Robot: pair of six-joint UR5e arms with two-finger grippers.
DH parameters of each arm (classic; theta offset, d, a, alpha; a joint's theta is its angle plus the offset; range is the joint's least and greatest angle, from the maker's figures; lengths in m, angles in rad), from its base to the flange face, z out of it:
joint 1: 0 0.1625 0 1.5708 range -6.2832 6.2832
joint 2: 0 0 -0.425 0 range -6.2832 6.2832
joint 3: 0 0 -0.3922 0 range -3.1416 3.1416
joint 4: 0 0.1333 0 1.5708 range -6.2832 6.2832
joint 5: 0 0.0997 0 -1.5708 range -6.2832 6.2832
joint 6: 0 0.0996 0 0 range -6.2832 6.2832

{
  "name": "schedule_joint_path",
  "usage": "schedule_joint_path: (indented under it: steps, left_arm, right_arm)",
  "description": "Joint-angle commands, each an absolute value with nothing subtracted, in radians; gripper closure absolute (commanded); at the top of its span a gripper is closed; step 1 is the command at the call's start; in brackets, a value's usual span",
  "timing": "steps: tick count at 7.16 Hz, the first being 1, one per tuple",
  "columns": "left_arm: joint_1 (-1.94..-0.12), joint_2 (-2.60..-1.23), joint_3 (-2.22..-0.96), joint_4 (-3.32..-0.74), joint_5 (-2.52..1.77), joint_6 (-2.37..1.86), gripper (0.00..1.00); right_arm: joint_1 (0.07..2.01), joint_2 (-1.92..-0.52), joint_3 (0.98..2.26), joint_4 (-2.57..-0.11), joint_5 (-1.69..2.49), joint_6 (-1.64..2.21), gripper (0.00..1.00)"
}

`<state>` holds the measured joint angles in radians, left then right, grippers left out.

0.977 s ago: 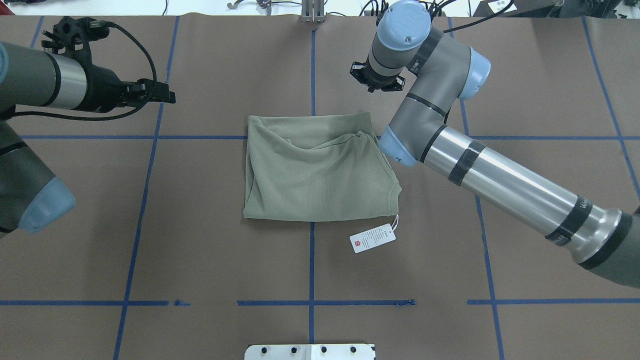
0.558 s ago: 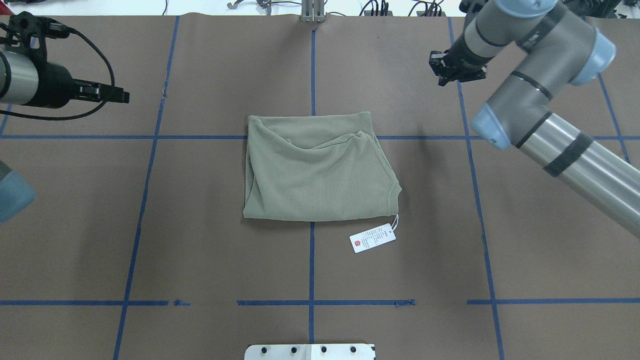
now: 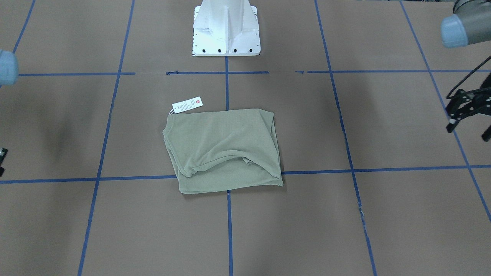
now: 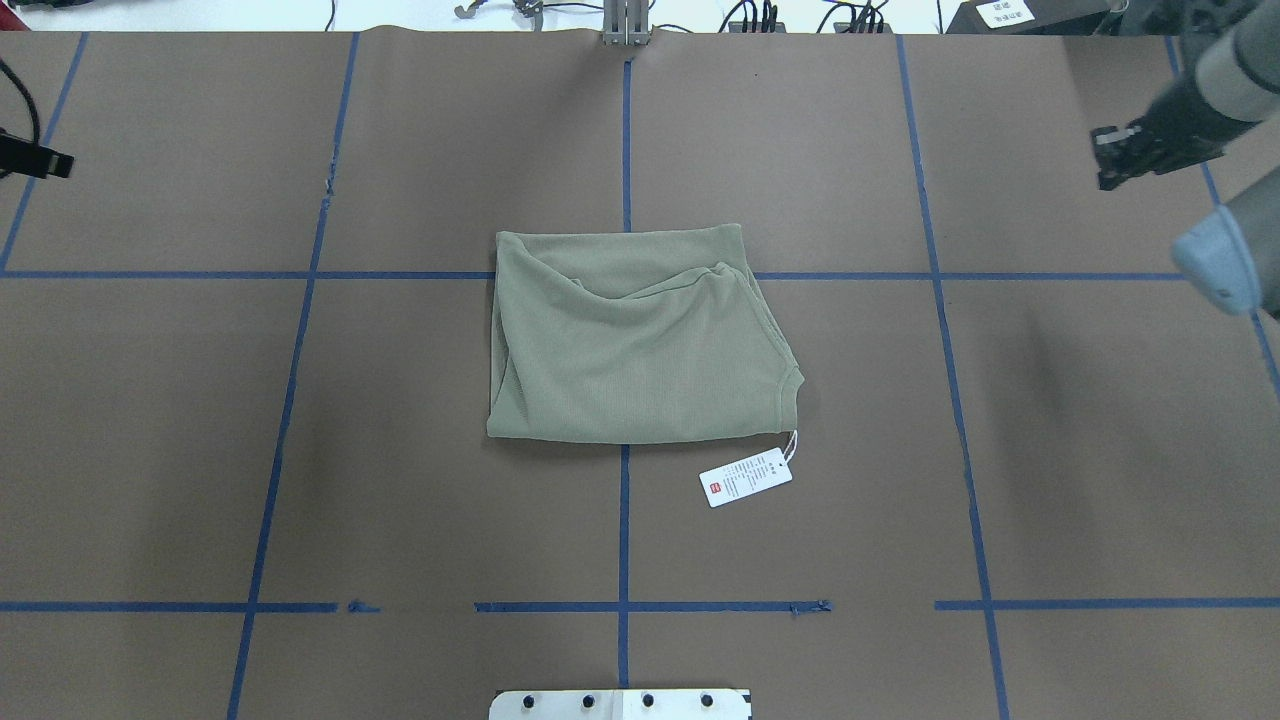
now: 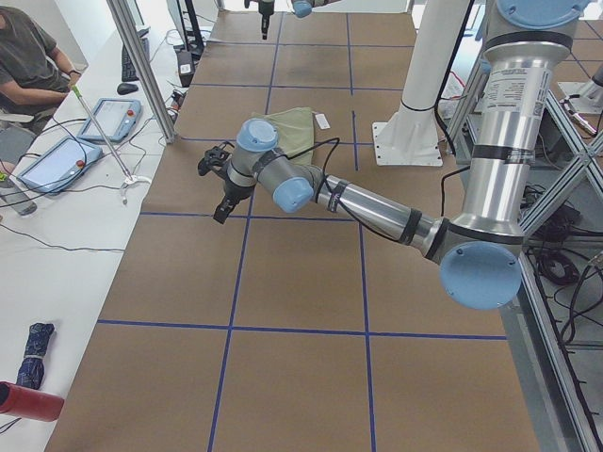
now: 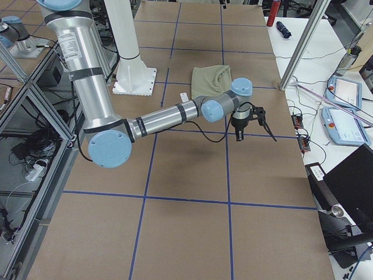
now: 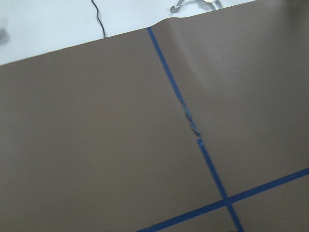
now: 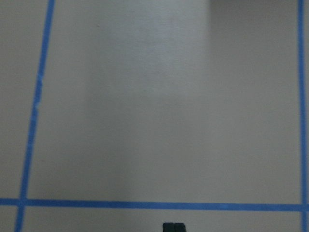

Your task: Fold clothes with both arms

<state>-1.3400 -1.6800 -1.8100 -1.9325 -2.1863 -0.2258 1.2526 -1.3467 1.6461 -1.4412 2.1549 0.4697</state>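
We see the folded sage-green shirt [image 4: 635, 340] lying between, well apart from, our left gripper [image 3: 466, 109], prongs spread and empty, and our right gripper [image 4: 1130, 155], shut and empty.

overhead and front views face across the same shirt [image 4: 640, 340], wrist cameras close on table [image 7: 96, 145]

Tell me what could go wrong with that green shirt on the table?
The shirt is folded unevenly, with a raised crease across its far half, so the bundle might slump open or stay lumpy. Its white tag sticks out onto the table, so it could catch if an arm sweeps past low.
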Motion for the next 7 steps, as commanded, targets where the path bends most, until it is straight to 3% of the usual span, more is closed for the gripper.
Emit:
schedule_joint_path:
  steps: [1, 2, 3, 6, 7]
  left_arm:
    - [-1.532, -1.677, -1.792, -1.743, -2.273, 0.094, 0.09]
    - [-1.572, -1.671, -1.786, -1.703, -2.278, 0.15, 0.0]
    - [-1.609, -1.652, -1.783, -1.675, -2.278, 0.187, 0.0]
    - [-1.618, -1.638, -1.778, -1.525, -2.281, 0.186, 0.0]
    - [-1.618, -1.622, -1.705, -1.522, -2.352, 0.18, 0.0]
  right_arm:
    - [1.452, -1.436, 1.675, -1.604, 2.216, 0.071, 1.0]
    - [1.524, -1.442, 1.677, -1.687, 2.244, -0.062, 0.18]
    - [1.566, -1.468, 1.712, -1.719, 2.246, -0.105, 0.0]
    - [1.569, -1.54, 1.75, -1.784, 2.35, -0.083, 0.0]
    - [1.569, -1.542, 1.755, -1.781, 2.349, -0.08, 0.0]
